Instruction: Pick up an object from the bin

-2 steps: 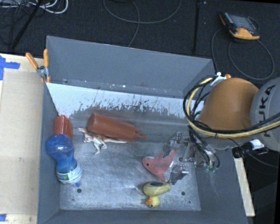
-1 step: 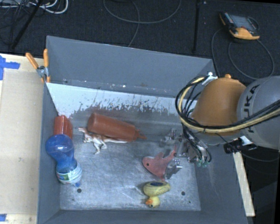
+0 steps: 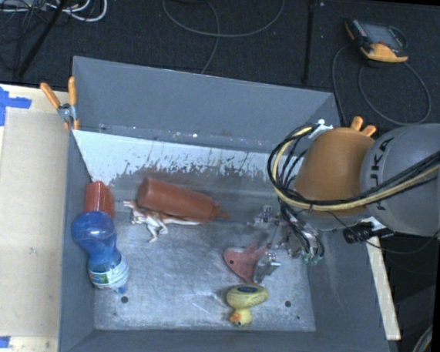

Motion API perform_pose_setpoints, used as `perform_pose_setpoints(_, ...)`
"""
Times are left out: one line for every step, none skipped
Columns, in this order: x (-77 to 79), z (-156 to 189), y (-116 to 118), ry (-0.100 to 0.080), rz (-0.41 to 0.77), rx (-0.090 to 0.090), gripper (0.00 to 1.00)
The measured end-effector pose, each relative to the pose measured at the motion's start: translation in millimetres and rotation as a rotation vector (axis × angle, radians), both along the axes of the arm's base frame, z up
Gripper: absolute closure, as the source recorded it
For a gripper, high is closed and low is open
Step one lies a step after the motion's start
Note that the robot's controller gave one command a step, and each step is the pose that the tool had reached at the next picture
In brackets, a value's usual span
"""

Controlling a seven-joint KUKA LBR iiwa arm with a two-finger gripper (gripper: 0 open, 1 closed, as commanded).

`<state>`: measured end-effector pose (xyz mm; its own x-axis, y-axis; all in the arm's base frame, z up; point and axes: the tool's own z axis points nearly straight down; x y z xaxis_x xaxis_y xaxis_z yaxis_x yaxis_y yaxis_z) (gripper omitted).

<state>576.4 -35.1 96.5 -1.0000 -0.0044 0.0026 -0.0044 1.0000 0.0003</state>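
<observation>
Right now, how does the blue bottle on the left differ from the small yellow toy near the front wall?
The blue bottle is much larger than the yellow toy. The bottle is translucent blue with a pale label; the toy is opaque yellow-green. The bottle lies at the bin's left, far from the pincer; the toy lies close below it in the view. Both rest on the bin floor.
</observation>
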Motion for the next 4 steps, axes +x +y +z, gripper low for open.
perform_pose_setpoints(2.5, 23, -10, -0.001, 0.079, 0.0, 0.0)
perform_pose_setpoints(4.0, -13, -11, -0.005, 0.052, 0.0, 0.0)
perform_pose_setpoints(5.0, -22, -12, -0.016, 0.098, 0.0, 1.0)
perform_pose_setpoints(5.0, -22, -12, -0.016, 0.098, 0.0, 1.0)
